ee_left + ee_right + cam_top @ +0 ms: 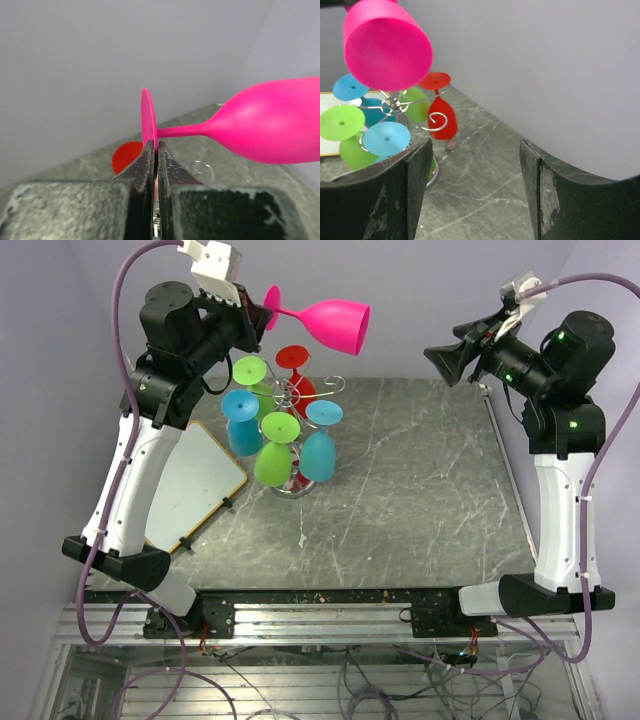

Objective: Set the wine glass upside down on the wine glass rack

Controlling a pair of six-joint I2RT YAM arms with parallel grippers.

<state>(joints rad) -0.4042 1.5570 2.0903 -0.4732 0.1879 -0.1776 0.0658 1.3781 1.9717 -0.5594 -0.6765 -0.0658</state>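
Wine glass (335, 325) horizontal, foot pinched in left claw (265, 303), mouth pointing right

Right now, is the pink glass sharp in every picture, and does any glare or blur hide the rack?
Top view: even light, pink glass sharp, rack thin but readable. Left wrist view: glass crisp in the shut left gripper; red glass behind it softer. Right wrist view: glass bowl slightly soft, rack wire glints, open right gripper dark.
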